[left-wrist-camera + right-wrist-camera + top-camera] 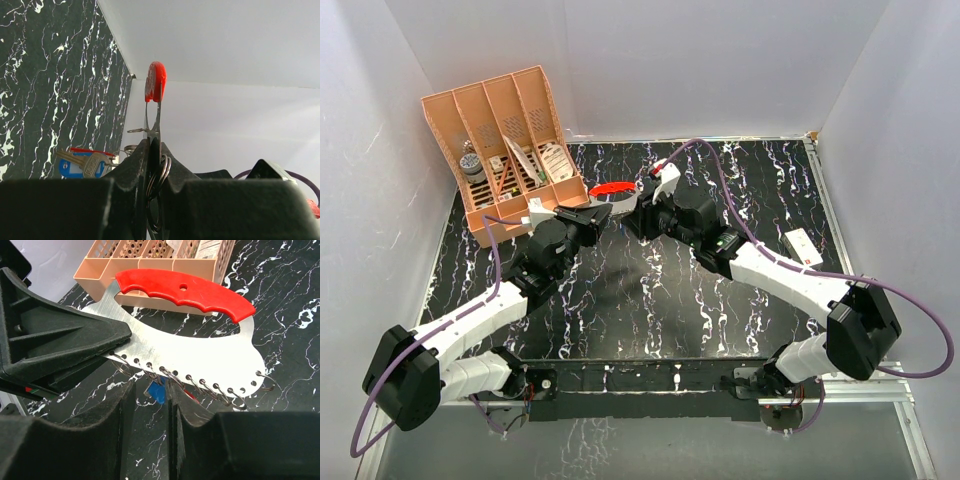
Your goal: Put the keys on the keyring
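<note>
Left claw (152, 152) clenched on flat metal keyring (200, 355) (red ridged grip), right claw (150, 395) unclear

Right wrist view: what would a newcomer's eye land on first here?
The keyring, a flat silvery plate with a bright red handle and wire rings along its lower edge, fills mid-frame, clamped at its left end by the left gripper. Just below, a blue key peeks out between the fingers of the right gripper; a peach organiser stands behind.
</note>
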Available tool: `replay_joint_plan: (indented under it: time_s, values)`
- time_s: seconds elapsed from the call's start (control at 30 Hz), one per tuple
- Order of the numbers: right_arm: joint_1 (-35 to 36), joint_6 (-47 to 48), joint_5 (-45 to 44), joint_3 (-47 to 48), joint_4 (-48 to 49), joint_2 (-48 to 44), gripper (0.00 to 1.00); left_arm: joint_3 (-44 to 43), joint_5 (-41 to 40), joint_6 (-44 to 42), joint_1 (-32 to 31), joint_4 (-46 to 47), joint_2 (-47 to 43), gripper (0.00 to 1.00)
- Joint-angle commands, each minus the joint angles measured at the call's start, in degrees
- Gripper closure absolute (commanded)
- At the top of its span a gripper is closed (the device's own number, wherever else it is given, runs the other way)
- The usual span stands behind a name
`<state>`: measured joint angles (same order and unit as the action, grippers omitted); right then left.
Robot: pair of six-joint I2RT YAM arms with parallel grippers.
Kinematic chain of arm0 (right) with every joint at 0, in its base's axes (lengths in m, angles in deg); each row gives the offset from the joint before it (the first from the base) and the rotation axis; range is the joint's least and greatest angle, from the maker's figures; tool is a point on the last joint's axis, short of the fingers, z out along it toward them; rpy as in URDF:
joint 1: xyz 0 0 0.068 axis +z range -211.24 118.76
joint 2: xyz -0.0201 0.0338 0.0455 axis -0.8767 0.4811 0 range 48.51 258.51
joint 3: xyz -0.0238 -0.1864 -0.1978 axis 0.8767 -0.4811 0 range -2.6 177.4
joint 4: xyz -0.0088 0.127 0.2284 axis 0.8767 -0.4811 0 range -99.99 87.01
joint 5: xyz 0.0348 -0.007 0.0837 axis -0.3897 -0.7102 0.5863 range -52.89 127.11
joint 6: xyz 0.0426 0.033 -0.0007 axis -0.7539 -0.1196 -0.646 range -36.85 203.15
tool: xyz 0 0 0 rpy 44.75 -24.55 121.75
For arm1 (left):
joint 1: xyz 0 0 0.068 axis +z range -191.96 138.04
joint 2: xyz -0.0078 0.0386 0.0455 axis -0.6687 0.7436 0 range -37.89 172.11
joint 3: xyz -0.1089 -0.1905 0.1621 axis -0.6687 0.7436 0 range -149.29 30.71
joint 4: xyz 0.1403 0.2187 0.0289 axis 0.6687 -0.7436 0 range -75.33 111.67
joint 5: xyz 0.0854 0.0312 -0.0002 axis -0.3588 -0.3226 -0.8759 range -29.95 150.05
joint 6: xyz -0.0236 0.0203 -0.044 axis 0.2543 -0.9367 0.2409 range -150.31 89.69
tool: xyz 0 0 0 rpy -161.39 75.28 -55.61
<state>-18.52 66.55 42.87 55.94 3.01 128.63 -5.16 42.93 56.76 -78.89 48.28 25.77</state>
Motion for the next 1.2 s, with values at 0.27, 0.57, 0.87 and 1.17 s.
replay_joint_plan:
  time_s: [0.27,0.57,0.87,1.17]
  values:
    - [-0.5,1.8,-0.3,2.4,5.1,0.6,0.73,-2.3,0.7,-0.5,-0.3,3.2,-1.9,1.0]
    - [-0.5,2.3,0.7,2.5,6.7,0.8,0.73,-2.6,1.3,-0.5,-0.3,3.4,-1.0,1.0]
    - [-0.5,3.2,1.3,3.2,7.6,1.3,0.73,-2.7,1.9,-0.3,-0.3,3.8,-0.2,1.0]
    - [-0.5,4.3,0.4,3.4,8.0,2.1,0.79,-2.9,2.2,-0.2,-0.3,4.0,0.2,1.0]
